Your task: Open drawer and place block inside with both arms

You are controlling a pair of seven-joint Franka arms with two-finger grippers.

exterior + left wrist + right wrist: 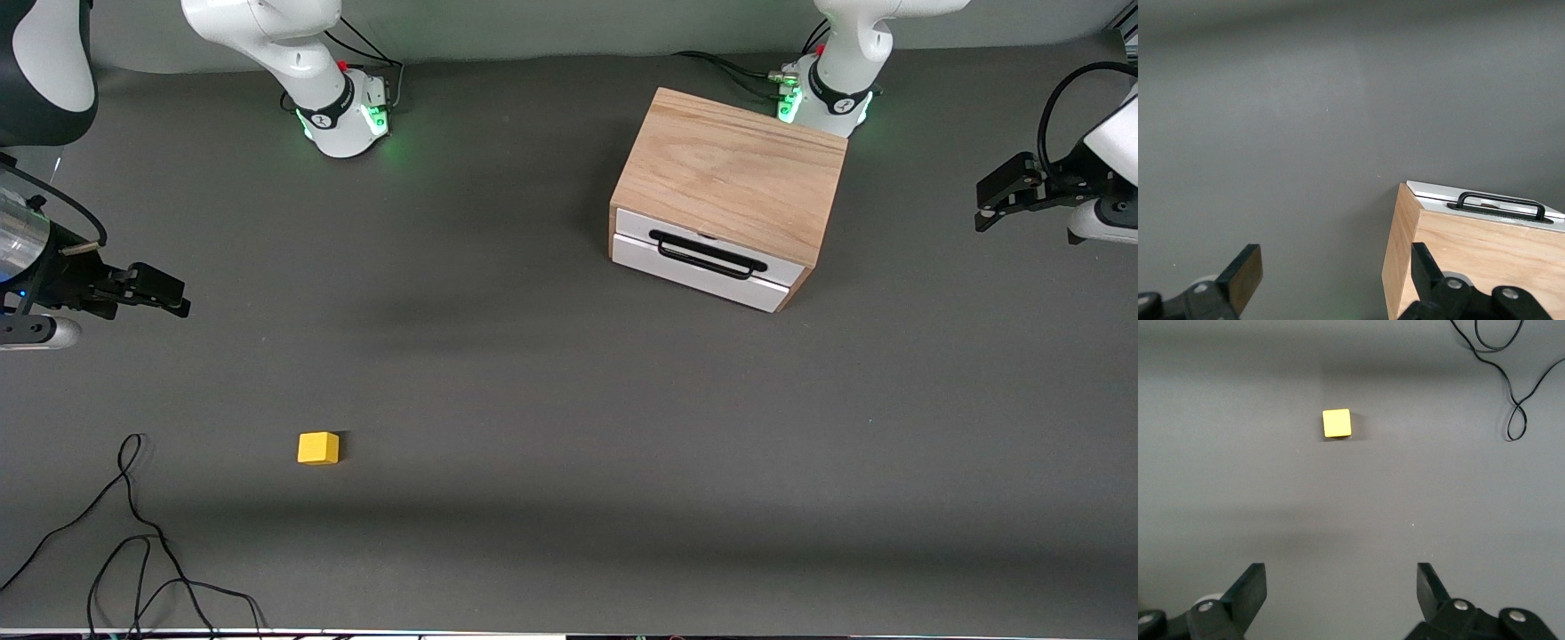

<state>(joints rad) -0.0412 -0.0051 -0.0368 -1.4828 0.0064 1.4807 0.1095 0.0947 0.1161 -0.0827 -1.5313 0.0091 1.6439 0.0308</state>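
Nothing is grasped yet, so the step in hand appears to be the first one: getting the drawer [702,260] open. It sits shut, its white front flush with the light oak cabinet [733,173], and the long black bar handle [709,253] faces the front camera at a slight angle. To do this well, the left gripper [989,209], which hangs in the air at the left arm's end of the surface with its fingers [1245,275] spread wide and empty, should probably come down in front of the drawer, turn to match the skew of the cabinet, and close across the middle of the bar, not near one end, then pull straight along the drawer's own travel so the cabinet is not dragged or twisted. In the left wrist view the handle lies well apart from the fingers, off past one of them rather than between them, so the approach has some way to go. The right gripper [169,298] waits over the right arm's end of the surface, its fingers [1248,592] also wide and holding nothing. The block [317,448] rests on the bare surface nearer to the front camera than the cabinet and well apart from it; in the right wrist view it lies ahead of the open fingers, roughly in line with the gap between them but not yet within it. A loose black cable [133,542] lies near the block, and the descent should steer clear of it.
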